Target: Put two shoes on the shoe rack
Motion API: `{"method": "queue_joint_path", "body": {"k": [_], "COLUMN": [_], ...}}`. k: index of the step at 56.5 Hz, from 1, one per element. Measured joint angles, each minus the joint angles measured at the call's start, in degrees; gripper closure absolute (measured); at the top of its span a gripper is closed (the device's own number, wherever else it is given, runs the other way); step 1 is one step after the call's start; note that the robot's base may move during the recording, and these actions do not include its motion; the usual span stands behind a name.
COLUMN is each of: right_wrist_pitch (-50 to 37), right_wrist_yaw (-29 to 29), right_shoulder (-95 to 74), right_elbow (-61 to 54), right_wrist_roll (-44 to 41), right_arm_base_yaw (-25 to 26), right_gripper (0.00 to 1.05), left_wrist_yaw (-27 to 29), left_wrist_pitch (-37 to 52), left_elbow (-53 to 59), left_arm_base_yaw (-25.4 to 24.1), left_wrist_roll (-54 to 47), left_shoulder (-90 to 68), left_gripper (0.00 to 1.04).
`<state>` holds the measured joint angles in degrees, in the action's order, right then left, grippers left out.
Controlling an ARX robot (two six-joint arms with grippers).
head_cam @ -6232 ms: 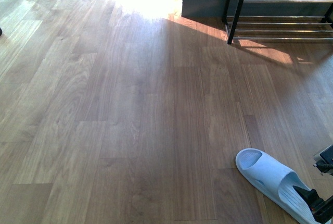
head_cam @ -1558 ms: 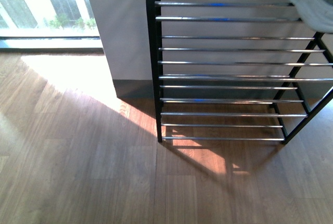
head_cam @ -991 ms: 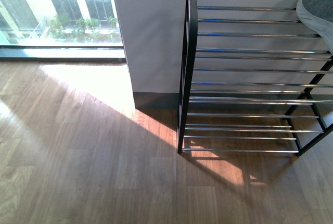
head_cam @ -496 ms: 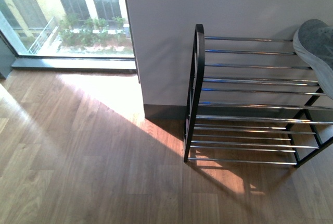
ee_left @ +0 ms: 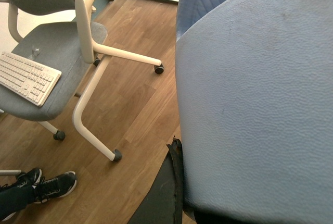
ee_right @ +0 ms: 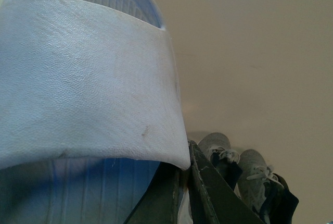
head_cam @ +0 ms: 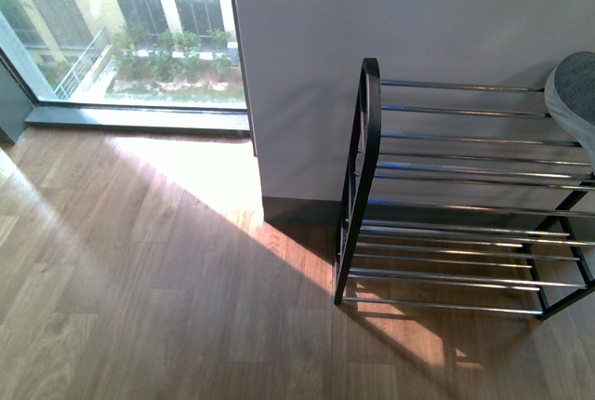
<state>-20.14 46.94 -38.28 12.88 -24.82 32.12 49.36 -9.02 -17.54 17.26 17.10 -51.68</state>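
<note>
The rack (head_cam: 446, 205) is seen in the front view against a grey wall, on the right side, with its chrome rails stacked in tiers and the toe of a grey sneaker (head_cam: 576, 102) poking over the top tier at the right edge. No arms are caught in that view. In the left wrist view a pale blue slide (ee_left: 255, 99) fills most of the shot — the left gripper's finger (ee_left: 174, 182) is pressed against its edge, so it looks clamped on the slide, though the other finger is hidden. Same deal on the right: a second slide (ee_right: 83, 83) is held in the right gripper (ee_right: 184, 182), with two grey sneakers (ee_right: 244, 169) seen beyond it by the wall.
</note>
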Motion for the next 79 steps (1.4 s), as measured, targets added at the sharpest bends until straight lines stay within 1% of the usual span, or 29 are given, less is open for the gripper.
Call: {"method": "queue_joint_path", "body": {"k": [16,17,18,21,23,25,29,30,34,35,38,40,41,43,47,52,59,71,79], "right_wrist_pitch": [0.09,0.59,2.91,8.24,10.27,10.25,7.23,5.11,0.42,-0.74,-2.8,-3.37,-3.39,-3.63,-4.57,-4.98,-5.14,-6.51,-9.88], "right_wrist_yaw": [0.31,1.03,3.34,7.02,6.88,6.14,0.68,-2.32,-9.81,-12.48,-16.5,-17.92,-20.2,-22.53,-28.79,-33.79,-37.42,-45.66,-51.28], "right_shoulder": [-0.28,-0.44,-1.05,-2.91,-5.16,-6.64,-12.5,-15.76,-25.49,-29.44,-36.33,-39.12,-43.28,-48.7,-60.02,-69.92,-76.59,-86.68,-91.86], "right_elbow": [0.0,0.11,0.9,3.15,4.81,5.66,8.04,9.38,13.81,15.74,18.8,20.06,22.1,24.74,30.25,35.54,39.71,47.01,48.59], "right_wrist_roll": [0.15,0.57,1.73,4.17,6.84,8.39,12.35,13.35,15.3,15.65,15.87,15.87,15.87,15.72,15.06,15.21,15.98,16.17,13.77], "right_arm_base_yaw": [0.0,0.04,0.04,-0.72,-2.4,-3.69,-8.39,-10.8,-16.41,-18.14,-20.52,-21.29,-22.27,-23.3,-24.7,-25.57,-26.14,-26.8,-26.47], "right_gripper": [1.03,1.03,1.03,1.03,1.03,1.03,1.03,1.03,1.03,1.03,1.03,1.03,1.03,1.03,1.03,1.03,1.03,1.03,1.03], "left_wrist_yaw": [-0.04,-0.04,-0.02,-0.02,-0.02,-0.02,-0.04,-0.04,-0.02,-0.02,-0.04,-0.04,-0.02,-0.02,-0.02,-0.02,-0.02,-0.02,-0.02], "left_wrist_pitch": [0.0,0.0,0.0,0.0,0.0,0.0,0.0,0.0,0.0,0.0,0.0,0.0,0.0,0.0,0.0,0.0,0.0,0.0,0.0], "left_elbow": [0.0,0.0,0.0,0.0,0.0,0.0,0.0,0.0,0.0,0.0,0.0,0.0,0.0,0.0,0.0,0.0,0.0,0.0,0.0], "left_arm_base_yaw": [-0.02,-0.02,0.0,0.0,-0.02,-0.02,0.0,0.0,-0.02,-0.02,0.0,-0.02,-0.02,-0.02,0.0,0.0,-0.02,-0.02,0.0], "left_wrist_roll": [0.0,0.0,0.0,0.0,0.0,0.0,0.0,0.0,0.0,0.0,0.0,0.0,0.0,0.0,0.0,0.0,0.0,0.0,0.0], "left_shoulder": [-0.15,-0.13,-0.11,-0.07,-0.09,-0.07,-0.07,-0.07,-0.07,-0.07,-0.07,-0.07,-0.07,-0.07,-0.07,-0.07,-0.07,-0.07,-0.07], "left_gripper": [1.03,1.03,1.03,1.03,1.03,1.03,1.03,1.03,1.03,1.03,1.03,1.03,1.03,1.03,1.03,1.03,1.03,1.03,1.03]}}
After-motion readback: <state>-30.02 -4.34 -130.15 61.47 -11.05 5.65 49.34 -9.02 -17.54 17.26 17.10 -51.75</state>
